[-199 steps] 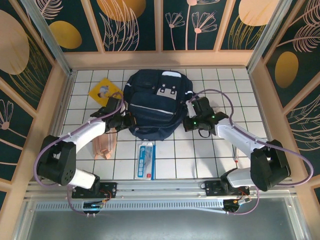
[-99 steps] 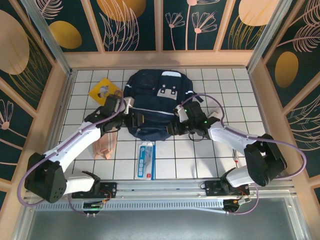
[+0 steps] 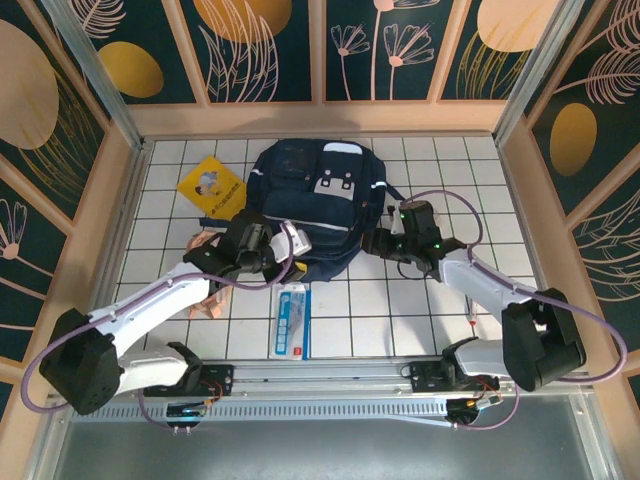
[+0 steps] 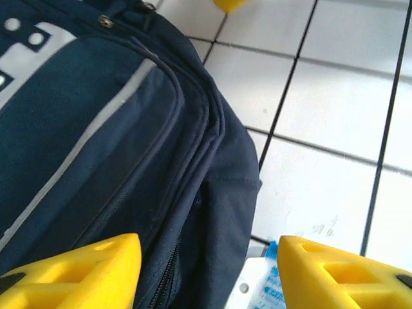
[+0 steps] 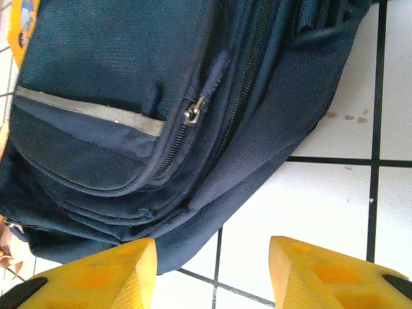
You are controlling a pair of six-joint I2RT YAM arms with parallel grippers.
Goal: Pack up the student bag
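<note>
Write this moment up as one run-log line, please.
left gripper: open, straddling student bag corner | right gripper: open, at bag's side edge | held: nothing

Robot test cell, lab-type. Tiled table (image 3: 440, 160) is boxed in by leaf-print panels (image 3: 270, 50) at 9, 12 and 3 o'clock. Left arm (image 3: 160, 295) and right arm (image 3: 490, 285) are bolted to a rail (image 3: 320, 375) at 6 o'clock.

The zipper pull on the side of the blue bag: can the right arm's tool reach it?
Probably yes. The right tool is open and faces the student bag, and the zipper pull lies bare on the fabric ahead of it, with nothing in between.
</note>
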